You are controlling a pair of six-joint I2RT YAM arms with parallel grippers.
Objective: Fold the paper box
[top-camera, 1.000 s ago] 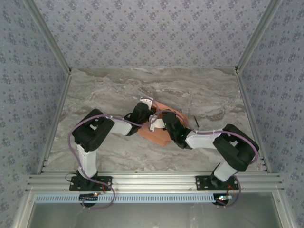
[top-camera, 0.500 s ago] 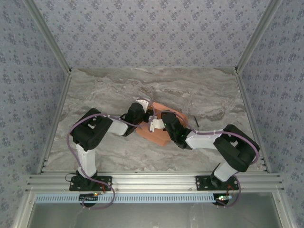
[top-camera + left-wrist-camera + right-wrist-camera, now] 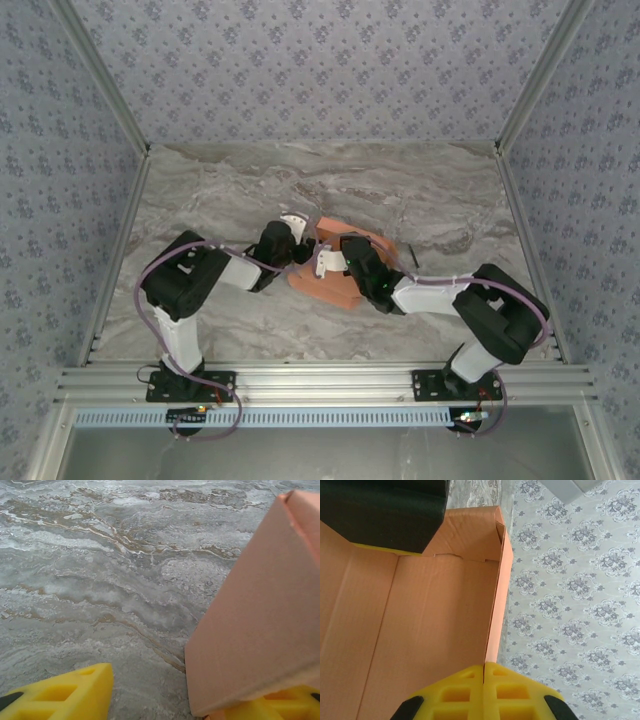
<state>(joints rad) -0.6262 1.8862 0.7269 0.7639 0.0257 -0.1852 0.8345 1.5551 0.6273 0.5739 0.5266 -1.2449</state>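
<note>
1. The paper box [image 3: 328,285], of salmon-orange card, lies at about the middle of the grey marbled counter [image 3: 200,190]. It is partly folded, with at least one wall and a corner flap raised.
2. The left pincer [image 3: 165,700] is at the box's 9 to 10 o'clock side. Its jaws stand apart, with bare counter showing between the yellow fingers [image 3: 65,695].
3. In the left wrist view a flat box panel rises at 3 o'clock and its lower edge covers part of the right-hand finger. Whether card and finger touch cannot be told. Nothing is gripped.
4. The right pincer [image 3: 484,669] reaches in from the box's 4 o'clock side. Its jaws are pressed together, and the upright edge of a box wall runs down into the seam between the pads, so it is pinching the card.
5. In the right wrist view the box's open interior spreads toward 9 o'clock, and a black part of the left arm [image 3: 380,510] sits at 11 o'clock.
6. A thin dark item [image 3: 413,256] lies on the counter at the box's 3 o'clock, apart from it.
</note>
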